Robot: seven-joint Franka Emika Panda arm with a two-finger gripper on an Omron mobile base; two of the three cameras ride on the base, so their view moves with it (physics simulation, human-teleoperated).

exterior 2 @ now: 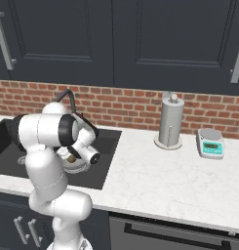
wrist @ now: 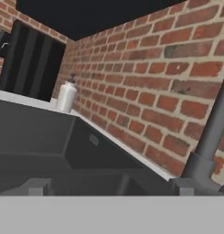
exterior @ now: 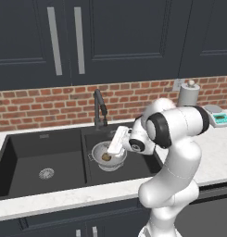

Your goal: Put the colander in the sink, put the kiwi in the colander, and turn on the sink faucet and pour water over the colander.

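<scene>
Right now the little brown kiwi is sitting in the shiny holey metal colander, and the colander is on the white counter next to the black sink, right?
Almost. The small brown kiwi does sit in the silvery perforated metal colander, but the left base view shows the colander down inside the matte black sink, in its right basin, not on the counter.

The sink is set into the counter, in front of the brick wall. The colander sits in the right basin with the kiwi inside it. The faucet stands behind that basin. To the right on the counter stand a paper-towel holder and, farther right, a scale.
</scene>
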